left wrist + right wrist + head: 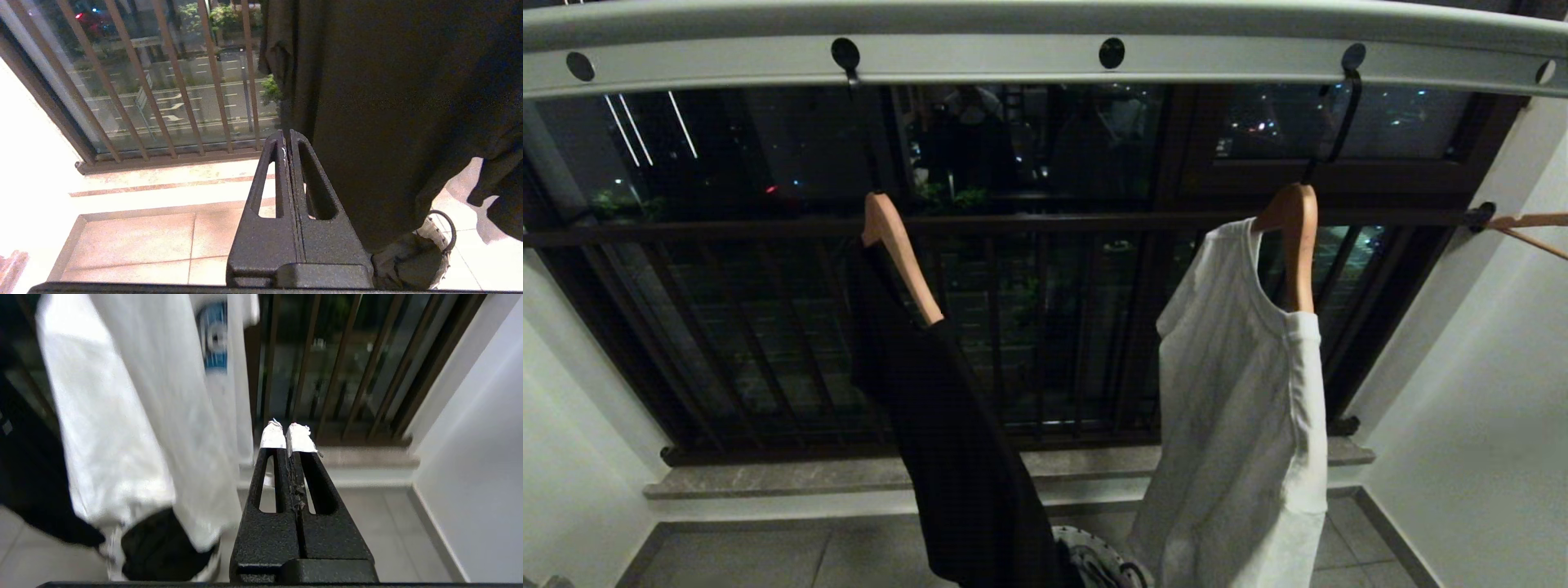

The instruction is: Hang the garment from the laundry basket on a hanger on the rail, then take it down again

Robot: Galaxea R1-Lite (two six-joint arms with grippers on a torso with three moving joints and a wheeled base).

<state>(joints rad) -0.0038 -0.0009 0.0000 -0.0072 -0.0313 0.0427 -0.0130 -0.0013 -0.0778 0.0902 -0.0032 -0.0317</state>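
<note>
On the rail (980, 61) hang two shirts; both hands, left (289, 136) and right (288, 433), are clenched empty.

The laundry basket (1098, 563) is mostly hidden behind the black garment (956, 457) and cut off below.

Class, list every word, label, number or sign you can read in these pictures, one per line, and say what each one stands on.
Nothing here can be read for certain.
White shirt: a blue patch with pale letters, too blurred to read.
Road beyond the window bars: white painted arrows and lane marks, no words.
Black shirt, hangers, rail and laundry basket: no text visible.
</note>
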